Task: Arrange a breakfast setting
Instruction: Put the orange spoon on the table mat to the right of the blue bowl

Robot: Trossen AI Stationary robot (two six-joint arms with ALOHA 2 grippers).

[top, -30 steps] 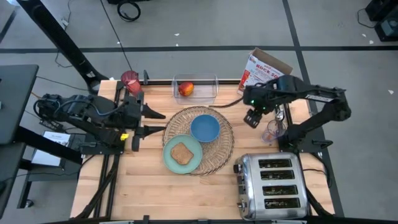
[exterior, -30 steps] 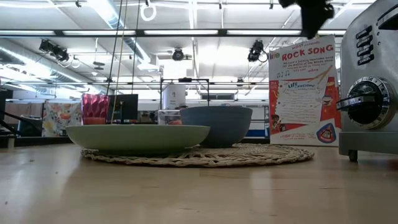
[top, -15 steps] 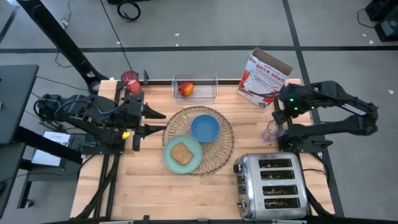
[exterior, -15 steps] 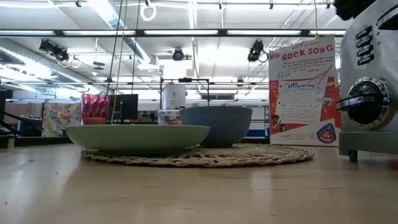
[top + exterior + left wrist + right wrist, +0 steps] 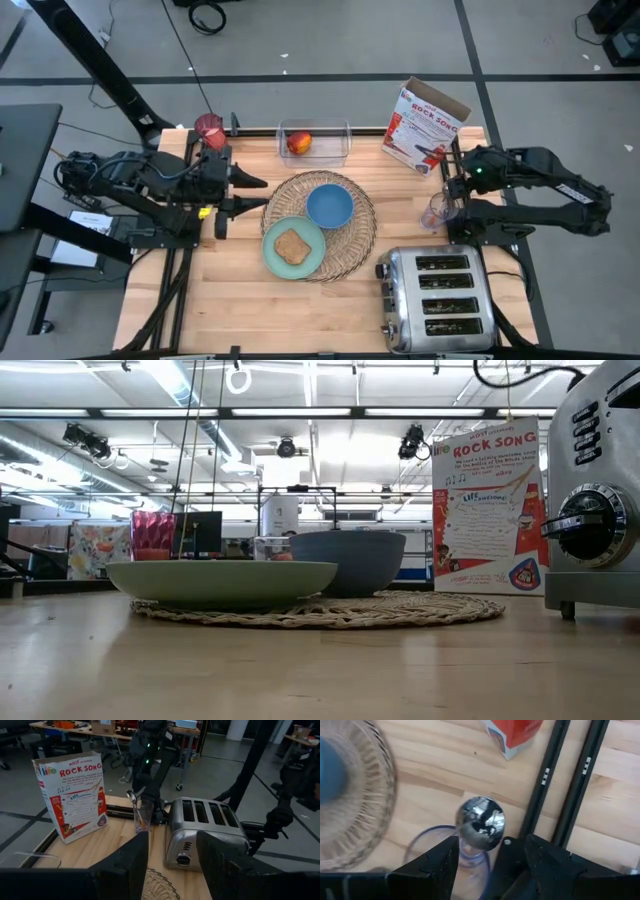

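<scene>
The wicker placemat point(image 5: 355, 240) lies mid-table. On it rest the mint-green plate point(image 5: 272, 255) with the toast slice point(image 5: 291, 246) and the blue bowl point(image 5: 329, 206). The apple point(image 5: 298, 143) lies in a clear tub point(image 5: 330, 140) at the far edge. The red cup point(image 5: 209, 127) stands at the far left corner. The orange-handled utensil, a spoon point(image 5: 480, 824), stands bowl-up in a clear glass point(image 5: 437, 212). My right gripper point(image 5: 487, 870) is open above the glass, a finger on either side of the spoon's bowl without touching it. My left gripper point(image 5: 245, 192) is open and empty, left of the placemat.
A chrome toaster point(image 5: 437, 300) stands at the near right. A cereal box point(image 5: 423, 125) stands at the far right, just beyond the glass. Black rails point(image 5: 570, 785) run along the table's right edge. Bare wood shows at the near left.
My right gripper has gone toward the table's right edge, from beside the placemat to above the glass with the spoon, and has left the top of the low view. Its arm has folded back to the right.
</scene>
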